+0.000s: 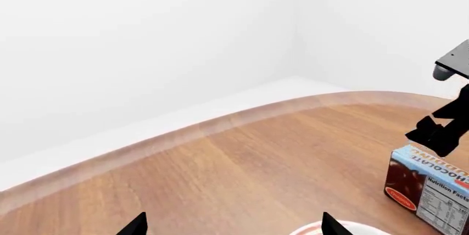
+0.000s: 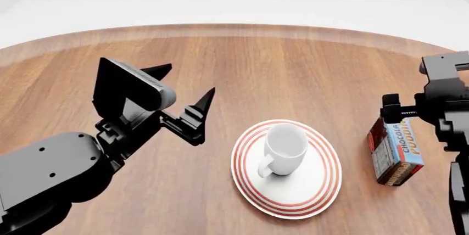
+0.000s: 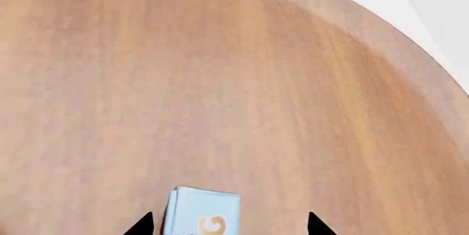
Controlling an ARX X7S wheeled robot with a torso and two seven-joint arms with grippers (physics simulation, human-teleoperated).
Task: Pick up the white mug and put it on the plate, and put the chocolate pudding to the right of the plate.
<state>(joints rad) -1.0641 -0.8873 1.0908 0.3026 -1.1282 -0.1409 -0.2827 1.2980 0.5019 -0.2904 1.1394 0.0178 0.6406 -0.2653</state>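
The white mug (image 2: 284, 148) sits upright on the plate (image 2: 322, 188). The chocolate pudding (image 2: 396, 151), a light, stiff carton best taken across its narrow faces, stands just below the right end effector (image 3: 227, 225), apparently spread wide around it. The left end effector (image 2: 189, 93) is wide, empty; bare surface (image 2: 293, 70) lies beyond.

Bright, even, shadow-light render, sharp in all views but the blurred right wrist one.
The white mug (image 2: 284, 148) shows soft gloss; the worktop (image 2: 293, 76) carries only faint, diffuse shadows.
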